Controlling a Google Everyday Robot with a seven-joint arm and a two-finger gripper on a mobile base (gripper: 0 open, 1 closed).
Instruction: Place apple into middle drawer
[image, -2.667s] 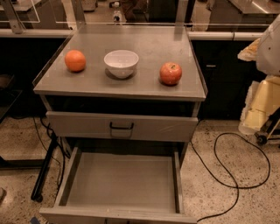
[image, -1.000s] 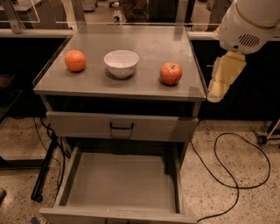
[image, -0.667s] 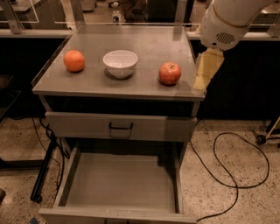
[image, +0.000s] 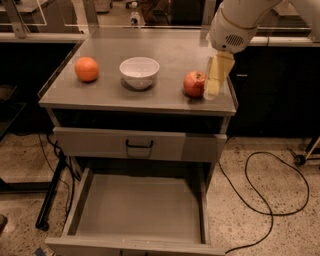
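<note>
Nearest to me, low in the view, the middle drawer (image: 137, 207) stands pulled out, its grey floor bare. Above it I see a shut drawer front (image: 165, 146) with a black handle. On the worktop (image: 150, 99) the apple (image: 194, 83) sits near the right edge, and the gripper (image: 216, 80) hangs just beside it on its right, holding nothing; how far it is open I cannot tell. Further left sit a white bowl (image: 139, 72) and an orange (image: 87, 69)

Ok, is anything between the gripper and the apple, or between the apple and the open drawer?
Nothing visible. The gripper hangs just right of the apple on the cabinet top, with no object between them. The bowl and orange sit further left. The middle drawer below is pulled open, its floor bare.
</note>
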